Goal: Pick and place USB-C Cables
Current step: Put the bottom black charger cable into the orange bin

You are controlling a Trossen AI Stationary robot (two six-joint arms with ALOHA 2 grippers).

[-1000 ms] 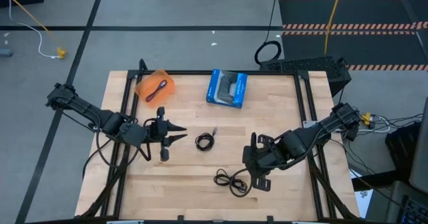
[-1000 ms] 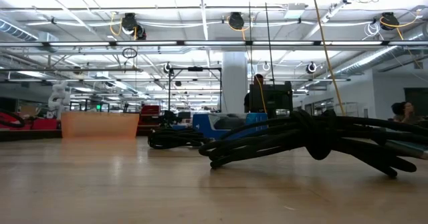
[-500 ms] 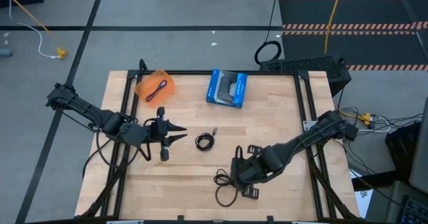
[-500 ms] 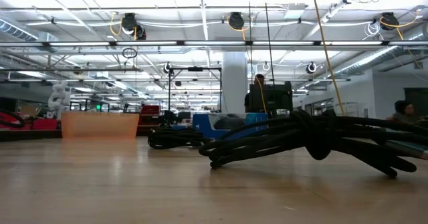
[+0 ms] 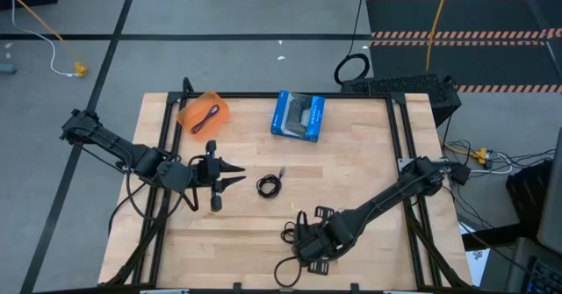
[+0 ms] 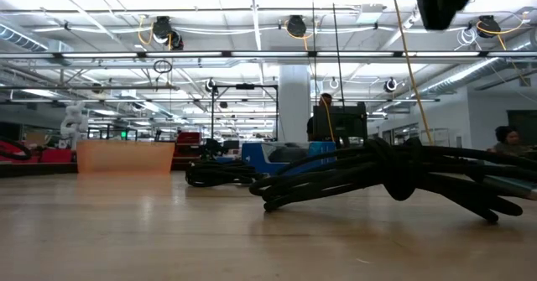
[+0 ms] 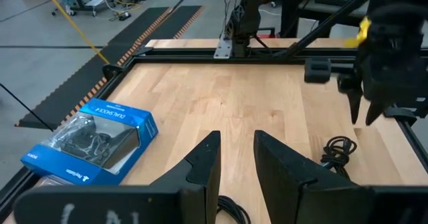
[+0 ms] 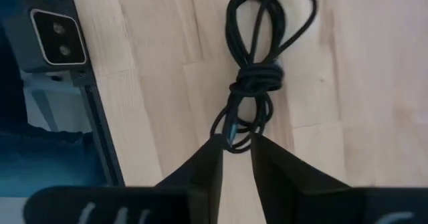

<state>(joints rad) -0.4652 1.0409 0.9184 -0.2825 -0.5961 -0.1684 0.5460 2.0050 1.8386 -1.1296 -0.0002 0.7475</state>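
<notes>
One black coiled USB-C cable (image 5: 287,233) (image 8: 257,57) (image 6: 377,176) lies flat near the table's near edge. My right gripper (image 5: 307,241) (image 8: 236,142) (image 6: 428,0) hangs open above it, pointing down and clear of it; the left wrist view also shows that cable (image 7: 338,150) with the gripper over it. A second small black coil (image 5: 269,185) (image 6: 220,174) lies mid-table. My left gripper (image 5: 239,174) (image 7: 237,140) waits open just left of it. The blue-purple cable (image 5: 207,117) lies in the orange tray (image 5: 195,110).
A blue box (image 5: 298,115) (image 7: 87,144) lies at the table's far side, right of the orange tray. The table-level camera (image 8: 57,37) sits on the near frame rail beside the cable. Black frame rails (image 5: 406,145) run along the table's edges. Bare wood spans the middle right.
My right gripper has swung from the table's right part toward its left and near edge, still moving over the near black cable and entering the top of the low view. That cable has stayed where it lay.
</notes>
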